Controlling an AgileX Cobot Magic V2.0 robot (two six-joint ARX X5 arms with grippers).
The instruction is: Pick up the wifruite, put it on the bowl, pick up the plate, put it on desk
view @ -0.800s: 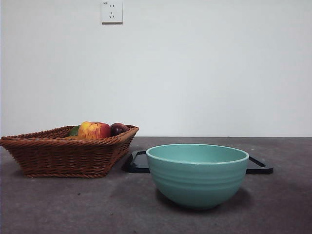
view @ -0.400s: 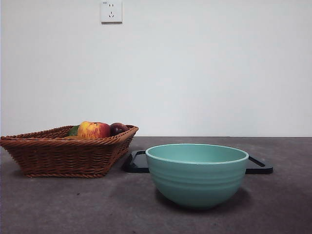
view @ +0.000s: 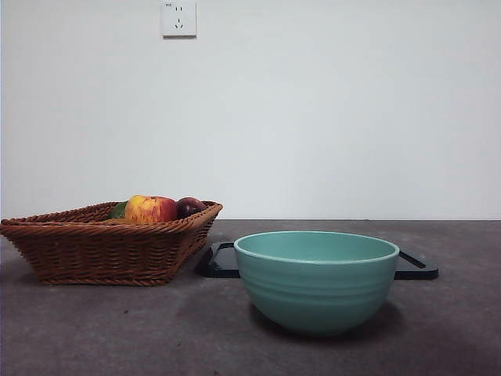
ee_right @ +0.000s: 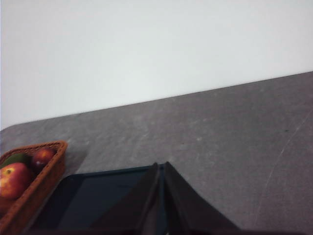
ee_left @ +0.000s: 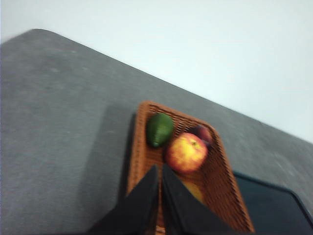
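Front view: no arm in frame, both are still rising outside it. Teal bowl sits lower centre on the desk, empty as far as its rim shows, prob. staged as the drop spot. Behind it lies a flat black plate, its ends showing either side. Wicker basket at mid left holds the apple, plum and a green fruit.

Left gripper, jaws pressed together w/ nothing between, is up short of the basket, pointing toward it. The wifruite isn't clearly visible; a dull orange-brown patch just right of the jaw tips, below the apple in frame, may be it, can't confirm.

Right gripper, jaws likewise closed and empty, is up short of the plate, likely placed for the 2nd pick.
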